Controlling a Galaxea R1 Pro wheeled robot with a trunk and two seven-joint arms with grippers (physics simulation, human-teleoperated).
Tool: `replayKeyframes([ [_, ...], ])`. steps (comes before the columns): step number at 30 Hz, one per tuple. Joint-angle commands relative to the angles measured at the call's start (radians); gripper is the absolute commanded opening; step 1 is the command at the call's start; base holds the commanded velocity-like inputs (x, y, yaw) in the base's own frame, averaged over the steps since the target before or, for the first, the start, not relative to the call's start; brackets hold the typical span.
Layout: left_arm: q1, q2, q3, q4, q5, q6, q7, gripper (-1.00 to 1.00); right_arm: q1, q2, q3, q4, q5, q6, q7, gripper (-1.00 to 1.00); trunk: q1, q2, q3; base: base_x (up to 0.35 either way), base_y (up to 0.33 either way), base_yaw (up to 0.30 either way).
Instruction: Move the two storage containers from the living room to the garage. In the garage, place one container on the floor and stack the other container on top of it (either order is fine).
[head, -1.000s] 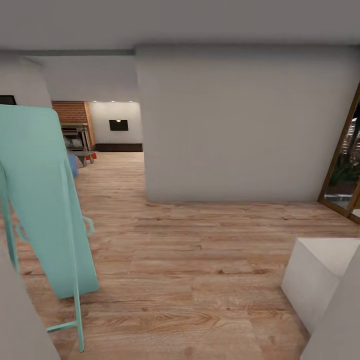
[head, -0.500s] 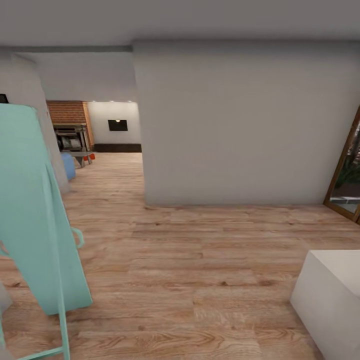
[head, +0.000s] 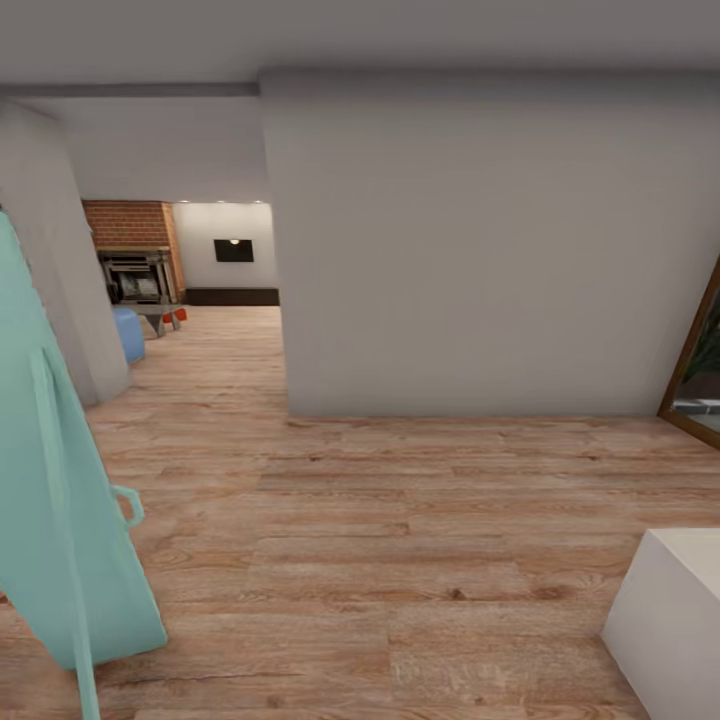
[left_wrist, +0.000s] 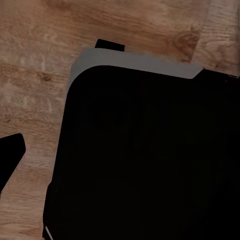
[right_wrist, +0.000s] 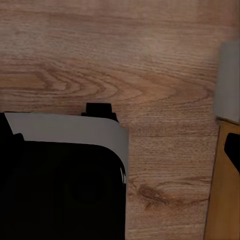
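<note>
Showing small through the doorway at the far left, two red-orange storage containers sit low beside a grey glass-topped coffee table, in front of the red brick fireplace; their contents are too distant to make out. Light wood plank flooring spreads ahead to a plain grey partition wall. A mint-green folded metal frame stands at left, a white box at lower right. Neither pincer's opening can be told.
</note>
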Motion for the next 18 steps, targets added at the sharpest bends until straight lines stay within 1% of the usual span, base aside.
replayKeyframes([
  [1,0.001,-0.001,0.006,-0.003,0.007,0.004,0.001,1.0,-0.001,0.0,0.006,0.003,0.001,-0.005,-0.003,1.0,0.001,0.0,-0.001,0.324,0.0,0.0],
  [8,0.001,-0.001,0.006,-0.003,0.007,0.004,0.001,1.0,-0.001,0.007,0.005,0.003,0.001,-0.004,-0.003,1.0,0.001,0.0,-0.001,0.324,0.0,0.0],
  [18,0.001,-0.001,0.006,-0.003,0.007,0.004,0.001,1.0,-0.001,0.007,0.003,0.003,0.001,-0.006,-0.005,1.0,0.001,0.0,-0.001,0.324,0.0,0.0],
])
